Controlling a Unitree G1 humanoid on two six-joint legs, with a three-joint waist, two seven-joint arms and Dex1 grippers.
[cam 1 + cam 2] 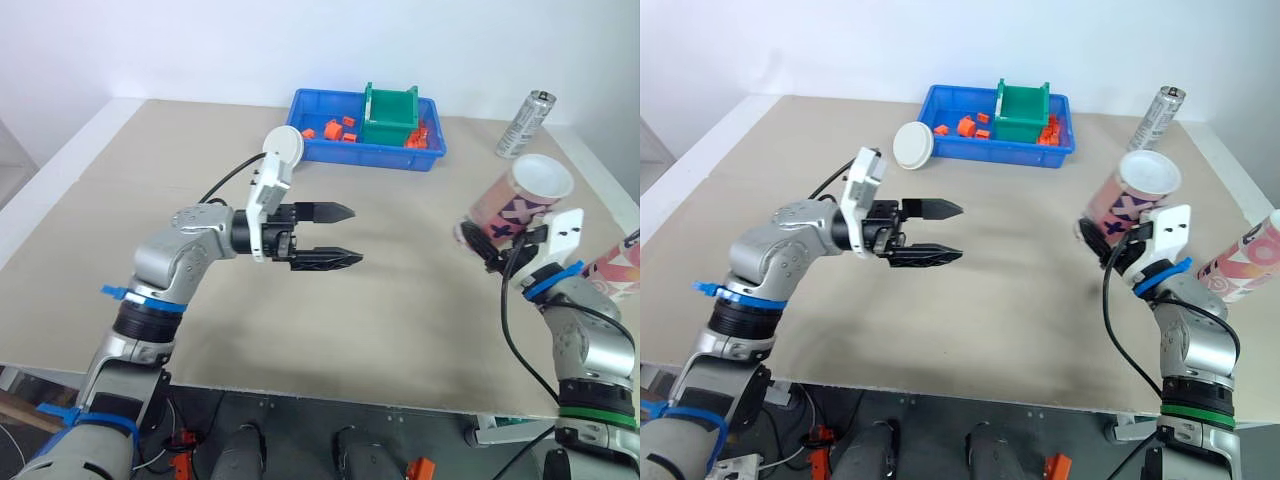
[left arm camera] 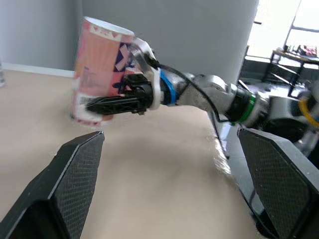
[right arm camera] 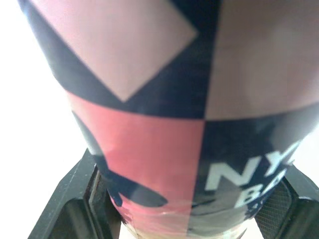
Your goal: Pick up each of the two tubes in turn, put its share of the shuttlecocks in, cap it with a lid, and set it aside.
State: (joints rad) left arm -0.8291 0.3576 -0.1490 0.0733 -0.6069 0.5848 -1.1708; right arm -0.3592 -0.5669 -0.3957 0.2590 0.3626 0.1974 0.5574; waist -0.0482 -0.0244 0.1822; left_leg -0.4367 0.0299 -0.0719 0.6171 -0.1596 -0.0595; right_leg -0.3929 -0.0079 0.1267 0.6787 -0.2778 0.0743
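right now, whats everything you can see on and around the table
table: 1, beige, under everything
tray: 1, blue, far middle of the table
bin: 1, green, inside the tray
small parts: several, orange, loose in the tray
lid: 1, white, round, on the table just left of the tray
can: 1, silver, far right of the table
held tube: 1, pink and navy pattern, white top end, in the right gripper
second tube: 1, pink and white, right edge of the table by the right arm
left gripper: 1, black, open, above mid table
right gripper: 1, black, shut on the held tube
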